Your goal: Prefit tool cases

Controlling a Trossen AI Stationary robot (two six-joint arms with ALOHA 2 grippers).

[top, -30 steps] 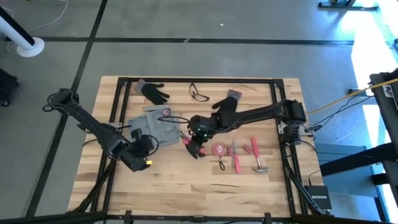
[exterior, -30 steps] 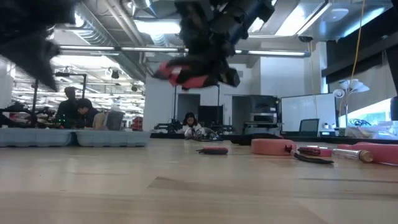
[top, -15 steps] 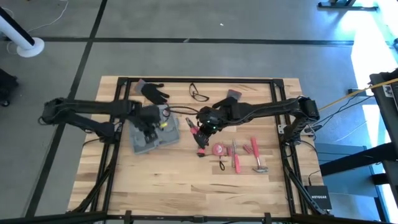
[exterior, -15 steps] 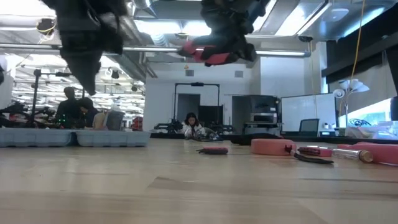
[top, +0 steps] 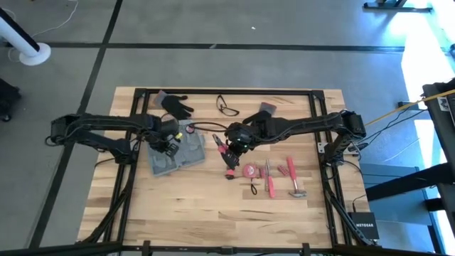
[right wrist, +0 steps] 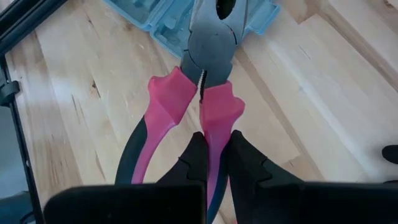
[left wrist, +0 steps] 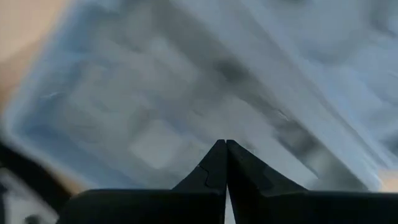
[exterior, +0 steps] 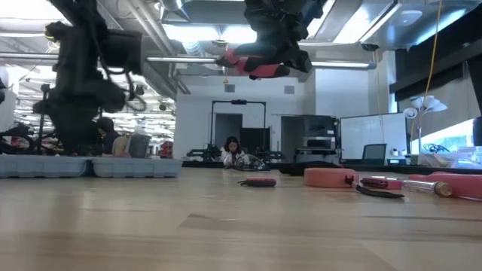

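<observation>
Blue-grey tool case (top: 174, 148) lies left of centre on the wooden bench (top: 213, 206); left gripper (top: 169, 141) reaches in low over it, fingers (left wrist: 217, 168) together, empty; right gripper (top: 229, 146) held raised, fingers clamped on one handle of pink-handled pliers (right wrist: 199, 93); "NETGEAR" box (top: 364, 226) at far right.

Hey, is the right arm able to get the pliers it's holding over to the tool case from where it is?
Probably yes. The right end effector grips the pliers beside the tool case; bare table lies between, though the left end effector hovers over the case.
</observation>
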